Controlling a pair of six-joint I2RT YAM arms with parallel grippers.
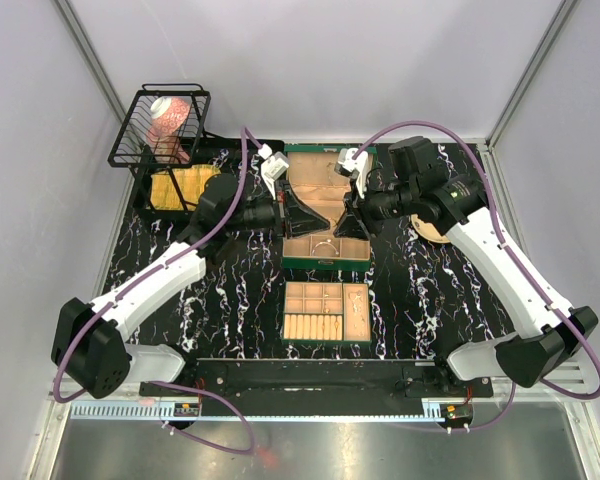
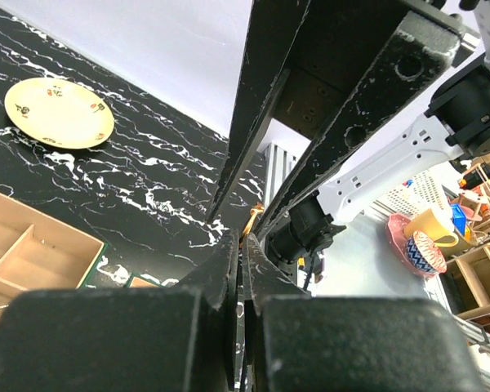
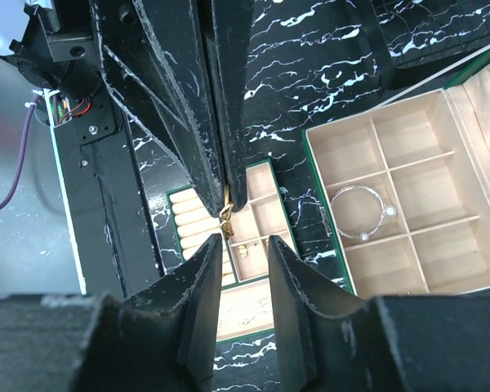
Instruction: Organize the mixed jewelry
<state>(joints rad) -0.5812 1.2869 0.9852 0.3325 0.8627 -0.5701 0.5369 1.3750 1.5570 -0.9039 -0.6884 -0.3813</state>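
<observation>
Jewelry in two spots: a small gold piece [image 3: 226, 217] hangs pinched in the closed tips of your left end effector [image 3: 229, 194], above the tray [image 3: 269, 211], and a slim bangle [image 3: 361, 214] lies in a compartment of the green box [image 3: 416, 196]. Your right end effector [image 3: 243, 247] stands partly open just beside the gold piece, gripping nothing.

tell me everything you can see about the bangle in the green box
The bangle is a slim, silvery hoop that looks like metal. It is open rather than closed, with a small pale bead on each end, and the two beads sit apart. It lies flat and alone in a middle cell of the green box, whose inside is split by beige dividers. It rests on the cell's beige lining, and nothing holds it.
</observation>
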